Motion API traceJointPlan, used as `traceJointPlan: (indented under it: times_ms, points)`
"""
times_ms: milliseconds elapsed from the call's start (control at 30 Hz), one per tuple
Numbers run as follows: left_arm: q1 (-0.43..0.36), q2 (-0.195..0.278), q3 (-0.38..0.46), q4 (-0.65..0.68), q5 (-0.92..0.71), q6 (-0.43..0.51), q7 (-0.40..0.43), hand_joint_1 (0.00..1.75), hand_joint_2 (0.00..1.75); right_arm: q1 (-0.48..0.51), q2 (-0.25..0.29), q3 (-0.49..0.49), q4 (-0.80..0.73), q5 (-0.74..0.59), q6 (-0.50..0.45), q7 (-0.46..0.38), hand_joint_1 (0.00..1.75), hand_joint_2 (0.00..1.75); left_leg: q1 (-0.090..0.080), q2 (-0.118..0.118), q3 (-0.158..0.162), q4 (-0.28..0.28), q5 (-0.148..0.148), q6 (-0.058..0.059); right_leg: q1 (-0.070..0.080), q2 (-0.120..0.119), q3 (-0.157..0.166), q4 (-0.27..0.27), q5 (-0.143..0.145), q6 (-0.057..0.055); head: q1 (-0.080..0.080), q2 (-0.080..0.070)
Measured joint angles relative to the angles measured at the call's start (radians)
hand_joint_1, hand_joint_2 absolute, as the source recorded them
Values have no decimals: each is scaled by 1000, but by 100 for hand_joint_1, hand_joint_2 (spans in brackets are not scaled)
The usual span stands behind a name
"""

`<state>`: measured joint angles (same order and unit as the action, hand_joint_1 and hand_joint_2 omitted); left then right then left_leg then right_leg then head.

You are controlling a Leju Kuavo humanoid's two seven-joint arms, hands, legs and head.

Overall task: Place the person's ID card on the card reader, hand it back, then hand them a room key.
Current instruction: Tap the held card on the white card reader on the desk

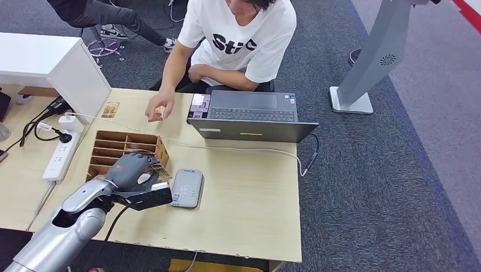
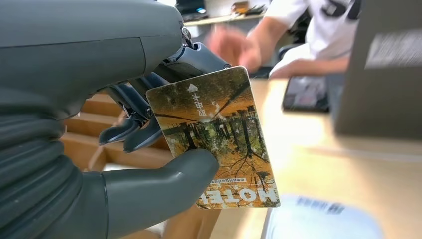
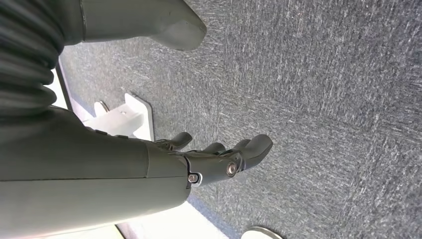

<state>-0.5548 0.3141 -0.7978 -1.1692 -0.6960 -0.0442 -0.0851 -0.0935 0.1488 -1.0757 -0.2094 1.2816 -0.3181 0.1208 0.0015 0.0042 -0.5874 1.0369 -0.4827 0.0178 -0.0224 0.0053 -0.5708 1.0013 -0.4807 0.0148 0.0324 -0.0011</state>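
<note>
My left hand [image 1: 134, 173] hovers over the near end of the wooden card rack [image 1: 116, 148], just left of the grey card reader [image 1: 186, 187]. It pinches a hotel room key card [image 2: 219, 137] with an autumn-tree print between thumb and fingers. The person's hand [image 1: 159, 109] moves loosely closed just above the table near the laptop; in the left wrist view the person's hand [image 2: 234, 45] is blurred. A second patterned card [image 1: 110, 109] lies on the table by the white box. My right hand [image 3: 219, 159] hangs over grey carpet, fingers apart and holding nothing.
An open laptop [image 1: 252, 120] stands at the table's far edge with a cable running across to the right. A white power strip [image 1: 60, 156] and chargers lie at the left. A white box [image 1: 54, 65] stands at the back left. A grey stand base [image 1: 351, 101] is on the carpet.
</note>
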Motion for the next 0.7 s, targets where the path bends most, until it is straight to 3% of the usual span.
traceJointPlan:
  times_ms: [200, 333, 700]
  points:
    - [22, -119, 40, 194, -130, 175, -28, 175, 175, -1, 3, 19, 0, 38, 13, 2, 0, 175, 0, -3, -1, 0, 0, 0, 0, -3, 0, 0, 0, 0, 0, 0]
    - [15, -185, 62, 265, -151, 199, -29, 175, 175, -3, 6, 28, 1, 44, 13, 2, 0, 175, 0, -3, -1, 0, 0, 0, 0, -4, 1, 0, 0, 0, 0, 0]
    - [-1, -225, 83, 318, -154, 203, -29, 175, 175, -3, 6, 39, 2, 44, 13, 2, 0, 175, 0, -4, 1, 0, 2, 0, 0, -6, 3, 0, 0, 0, 0, 0]
